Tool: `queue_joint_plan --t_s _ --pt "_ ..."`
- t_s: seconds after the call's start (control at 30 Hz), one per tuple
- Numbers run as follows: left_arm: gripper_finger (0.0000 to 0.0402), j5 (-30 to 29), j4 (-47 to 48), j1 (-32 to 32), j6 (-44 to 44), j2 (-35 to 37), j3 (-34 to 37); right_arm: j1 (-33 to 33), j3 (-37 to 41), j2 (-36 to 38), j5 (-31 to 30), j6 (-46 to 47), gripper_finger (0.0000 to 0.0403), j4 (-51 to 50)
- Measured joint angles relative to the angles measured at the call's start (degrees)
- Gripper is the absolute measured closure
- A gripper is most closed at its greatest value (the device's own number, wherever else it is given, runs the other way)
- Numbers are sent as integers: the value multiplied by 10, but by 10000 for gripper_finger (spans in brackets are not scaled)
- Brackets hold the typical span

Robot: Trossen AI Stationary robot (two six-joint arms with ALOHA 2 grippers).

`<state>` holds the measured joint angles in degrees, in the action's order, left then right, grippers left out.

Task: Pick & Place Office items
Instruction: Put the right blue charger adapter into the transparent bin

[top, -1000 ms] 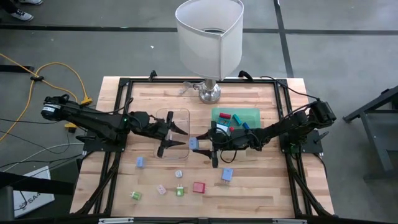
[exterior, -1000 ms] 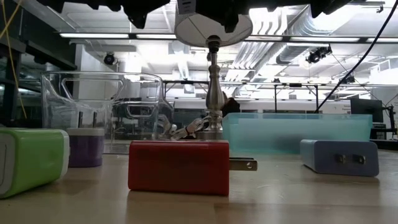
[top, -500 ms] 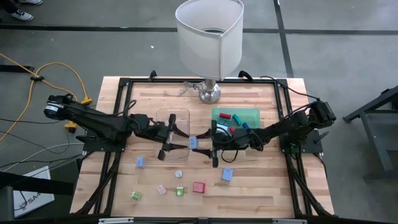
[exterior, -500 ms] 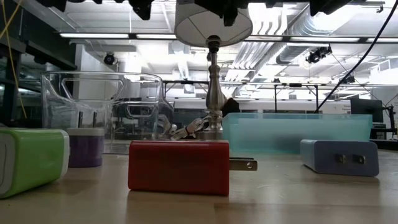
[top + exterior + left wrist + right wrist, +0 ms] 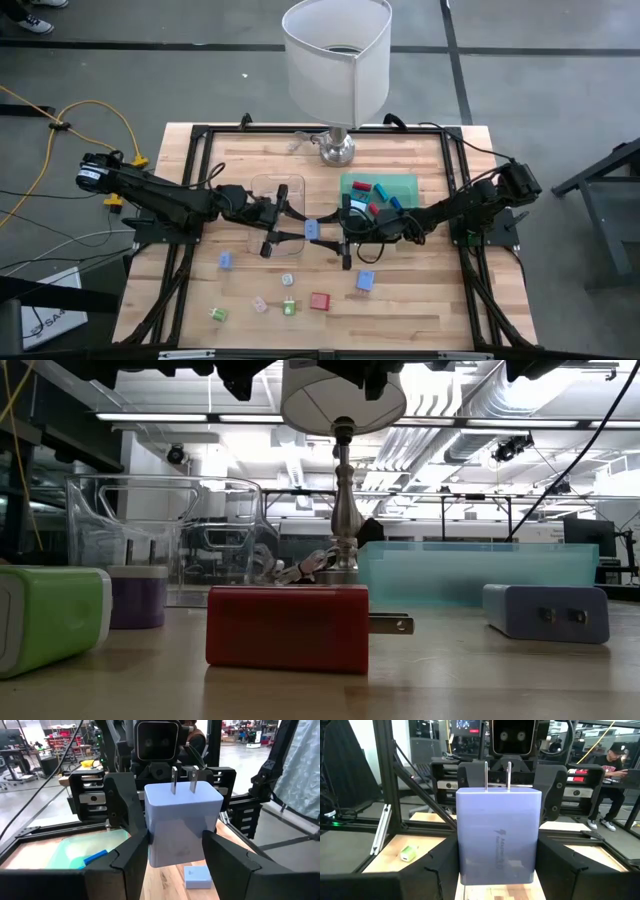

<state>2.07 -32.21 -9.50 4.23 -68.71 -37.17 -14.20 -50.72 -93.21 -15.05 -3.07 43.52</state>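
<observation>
Nearest, along the 6 o'clock side of the counter [image 5: 420, 305], seven office items are loose on the wood:

- a green block [image 5: 218, 314] at about 7 o'clock
- a pink piece [image 5: 259, 304], just beside it
- a second green piece [image 5: 289, 307]
- a red charger [image 5: 319, 300]
- a pale blue plug block [image 5: 365, 281], a little farther in towards 5 o'clock
- a small pale piece [image 5: 287, 280]
- a blue block [image 5: 226, 261], out towards 8 o'clock

None of these lies in either tray, so by my reckoning well over half the sorting is left.

At the counter's centre the two arms meet. The left gripper [image 5: 291, 226] reaches in from 9 o'clock and the right gripper [image 5: 341, 234] from 3 o'clock. A lavender-blue charger [image 5: 311, 229] hangs between them above the wood, prongs up. Each wrist view shows that arm's own jaws pressed against the charger's flanks. Both appear to pinch it at once, which reads as a handover in mid-air. Which arm is giving, I cannot tell.

Farther on, the clear tray [image 5: 262, 182] sits at about 10 o'clock of centre, under the left arm. I can make out nothing inside it from above. The green tray [image 5: 407, 181], towards 1 o'clock, already holds a few small red, blue and teal pieces, so that part looks done.

Farthest, at 12 o'clock, stands a lamp [image 5: 336, 55].
</observation>
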Motion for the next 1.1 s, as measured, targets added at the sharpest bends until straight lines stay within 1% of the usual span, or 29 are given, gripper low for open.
queue_joint_plan --t_s 0.3,0.43,0.77,0.87,1.1 --pt "219 10 0 0 -10 0 0 0 0 0 0 0 203 0" --pt "219 10 0 0 -27 0 0 0 0 0 0 0 205 0" --pt "218 8 -2 0 -8 0 0 0 -1 0 0 0 205 0" --pt "204 8 -2 0 -8 -1 0 0 -1 0 -1 0 205 0" --pt "148 8 -3 -4 -8 -1 0 0 -1 0 -3 0 205 0"
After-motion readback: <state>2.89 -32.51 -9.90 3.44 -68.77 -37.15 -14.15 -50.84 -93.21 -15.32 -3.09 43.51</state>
